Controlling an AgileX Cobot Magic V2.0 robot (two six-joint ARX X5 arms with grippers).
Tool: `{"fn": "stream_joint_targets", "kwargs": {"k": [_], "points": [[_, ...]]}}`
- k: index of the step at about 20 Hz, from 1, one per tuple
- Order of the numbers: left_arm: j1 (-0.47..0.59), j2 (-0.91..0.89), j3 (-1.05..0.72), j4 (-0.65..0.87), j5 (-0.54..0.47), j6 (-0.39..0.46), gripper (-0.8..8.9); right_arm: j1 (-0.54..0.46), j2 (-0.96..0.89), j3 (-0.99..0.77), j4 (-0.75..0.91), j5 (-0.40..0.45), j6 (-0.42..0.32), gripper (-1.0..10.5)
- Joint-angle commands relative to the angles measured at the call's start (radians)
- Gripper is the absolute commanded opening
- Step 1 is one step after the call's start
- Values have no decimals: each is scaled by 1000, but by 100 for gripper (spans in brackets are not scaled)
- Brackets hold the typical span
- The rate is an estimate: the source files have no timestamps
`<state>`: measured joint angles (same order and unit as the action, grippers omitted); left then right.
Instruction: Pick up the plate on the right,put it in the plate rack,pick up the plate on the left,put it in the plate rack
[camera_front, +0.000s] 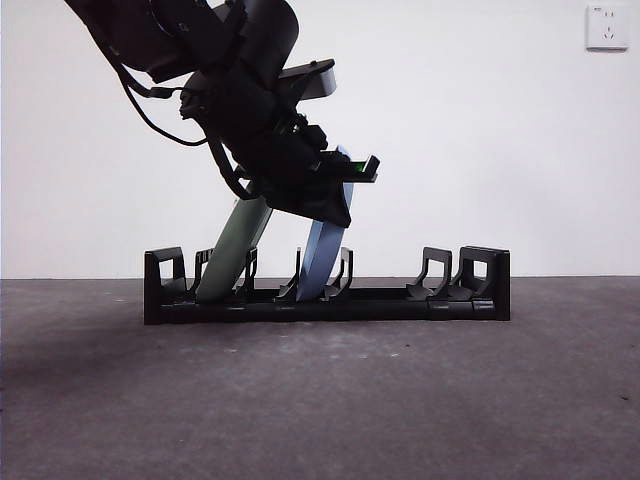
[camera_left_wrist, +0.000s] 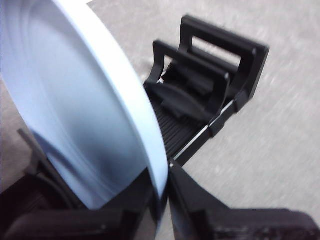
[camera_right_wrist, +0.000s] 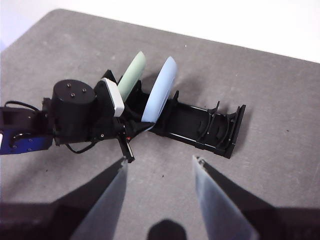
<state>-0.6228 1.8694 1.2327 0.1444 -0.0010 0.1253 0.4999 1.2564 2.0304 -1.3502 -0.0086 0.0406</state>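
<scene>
The black plate rack (camera_front: 400, 300) lies across the table. A pale green plate (camera_front: 232, 250) stands tilted in a slot near the rack's left end. In a middle slot a light blue plate (camera_front: 322, 255) leans the same way. My left gripper (camera_front: 335, 190) reaches down from the upper left and is shut on the blue plate's upper rim. In the left wrist view that rim (camera_left_wrist: 75, 100) runs between the jaws of the left gripper (camera_left_wrist: 162, 195), with the rack's end piece (camera_left_wrist: 220, 65) beyond. My right gripper (camera_right_wrist: 160, 165) hangs open high above the table, apart from the rack (camera_right_wrist: 200, 125).
The rack's right slots (camera_front: 435, 275) hold nothing. Dark grey table surface (camera_front: 320, 400) lies in front of the rack. A white wall with a socket (camera_front: 607, 27) stands behind.
</scene>
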Motion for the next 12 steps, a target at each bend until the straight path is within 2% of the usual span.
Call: {"fn": "stream_joint_targets", "kwargs": {"k": [1, 9, 10, 12], "points": [[-5, 14, 3, -1, -10, 41, -9, 3, 11, -8, -14, -2, -16, 225], [-7, 14, 3, -24, -16, 63, 7, 4, 31, -16, -19, -2, -18, 225], [-7, 14, 3, -24, -13, 63, 24, 4, 31, -16, -19, -2, -18, 225], [-7, 14, 3, -24, 10, 62, 158, 4, 31, -16, -19, -2, -18, 225]]}}
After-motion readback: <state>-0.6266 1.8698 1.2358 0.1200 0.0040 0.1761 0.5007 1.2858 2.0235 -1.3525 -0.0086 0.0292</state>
